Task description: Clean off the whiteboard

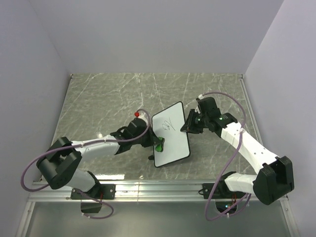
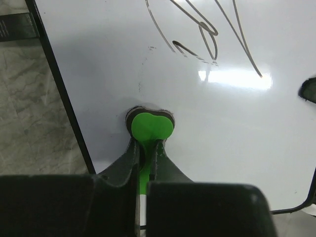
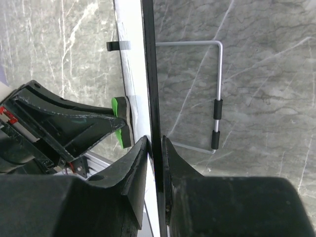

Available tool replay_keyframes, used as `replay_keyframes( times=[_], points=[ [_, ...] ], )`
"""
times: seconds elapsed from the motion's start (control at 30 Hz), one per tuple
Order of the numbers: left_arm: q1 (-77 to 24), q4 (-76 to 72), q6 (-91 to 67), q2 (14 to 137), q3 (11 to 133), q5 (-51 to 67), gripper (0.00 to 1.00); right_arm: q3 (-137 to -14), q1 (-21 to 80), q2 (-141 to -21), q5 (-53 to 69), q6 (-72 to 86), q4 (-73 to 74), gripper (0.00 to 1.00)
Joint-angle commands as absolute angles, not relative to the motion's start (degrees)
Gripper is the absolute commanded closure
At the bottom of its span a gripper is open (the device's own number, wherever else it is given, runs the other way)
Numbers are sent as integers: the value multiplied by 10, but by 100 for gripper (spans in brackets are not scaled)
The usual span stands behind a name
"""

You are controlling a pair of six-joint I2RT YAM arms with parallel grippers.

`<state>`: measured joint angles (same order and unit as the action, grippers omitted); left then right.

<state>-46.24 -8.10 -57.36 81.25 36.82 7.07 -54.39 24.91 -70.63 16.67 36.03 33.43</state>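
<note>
Pinches green eraser (image 2: 150, 126) in left hand (image 2: 145, 145), pressing it on whiteboard (image 2: 237, 123) below black scribbles (image 2: 207, 37). Clamps whiteboard's black edge in right hand (image 3: 155, 145). Holds whiteboard tilted at mid-worktop (image 1: 108, 98), between both hands.

Glossy, smooth white across the whiteboard (image 2: 237, 148), glare-streaked. Shiny green plastic on the eraser (image 2: 150, 126). Matt black plastic for the fingers (image 2: 123, 168). Veined grey stone look on the table (image 1: 98, 98). Bare metal for the wire stand (image 3: 187, 43).
</note>
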Motion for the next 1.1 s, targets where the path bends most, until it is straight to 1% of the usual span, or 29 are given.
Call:
replay_keyframes(
  times=[0.0, 0.07, 0.1, 0.17, 0.2, 0.27, 0.3, 0.4, 0.47, 0.57, 0.63, 0.9, 1.07],
  points=[
    [-471, -7, -527, 862, 409, 71, 100, -534, 265, -688, 189, 383, 327, 100],
    [-476, 16, -512, 860, 448, 70, 100, -532, 266, -687, 189, 385, 323, 100],
    [-483, 30, -506, 863, 499, 69, 100, -528, 268, -687, 188, 387, 323, 100],
    [-488, 67, -494, 871, 554, 77, 100, -525, 271, -689, 188, 391, 316, 100],
    [-489, 74, -492, 884, 609, 83, 100, -523, 273, -689, 187, 393, 313, 100],
    [-493, 92, -490, 900, 659, 92, 100, -520, 275, -692, 187, 398, 309, 100],
    [-494, 97, -491, 917, 703, 103, 100, -519, 277, -692, 185, 399, 308, 100],
    [-495, 112, -493, 953, 760, 107, 100, -521, 284, -693, 184, 404, 307, 100],
    [-491, 126, -490, 968, 773, 100, 100, -523, 287, -691, 179, 405, 308, 100],
    [-478, 116, -488, 987, 759, 105, 100, -533, 288, -685, 171, 403, 320, 100],
    [-466, 98, -492, 991, 711, 117, 100, -538, 288, -682, 164, 399, 327, 100],
    [-402, 29, -490, 986, 517, 103, 100, -541, 288, -663, 151, 398, 349, 100],
    [-360, 11, -483, 993, 475, 104, 100, -538, 288, -656, 146, 399, 355, 100]
  ],
)
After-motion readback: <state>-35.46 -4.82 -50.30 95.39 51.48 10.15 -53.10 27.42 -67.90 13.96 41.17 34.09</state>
